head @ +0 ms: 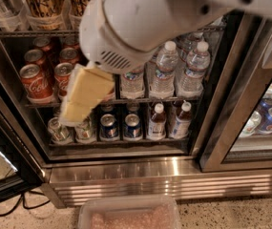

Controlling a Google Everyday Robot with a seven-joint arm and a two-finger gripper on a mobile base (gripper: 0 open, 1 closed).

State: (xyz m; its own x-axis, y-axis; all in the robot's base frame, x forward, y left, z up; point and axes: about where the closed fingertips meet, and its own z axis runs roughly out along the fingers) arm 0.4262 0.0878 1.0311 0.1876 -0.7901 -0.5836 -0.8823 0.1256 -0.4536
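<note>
My gripper [83, 98], pale yellow at the end of a bulky white arm [145, 23], hangs in front of an open drinks fridge. It sits over the edge of the middle shelf [140, 100], just right of the red Coca-Cola cans [35, 82] and above the silver cans [59, 130] on the bottom shelf. I see nothing held in it. Clear water bottles [193, 70] stand on the middle shelf to its right, partly hidden by the arm.
Blue cans [109, 127] and small bottles [157, 120] fill the bottom shelf. Tall cans [45, 4] line the top shelf. The dark open door [2, 175] stands at left, a second glass-door fridge [264, 123] at right. A clear plastic bin [128, 213] lies on the floor.
</note>
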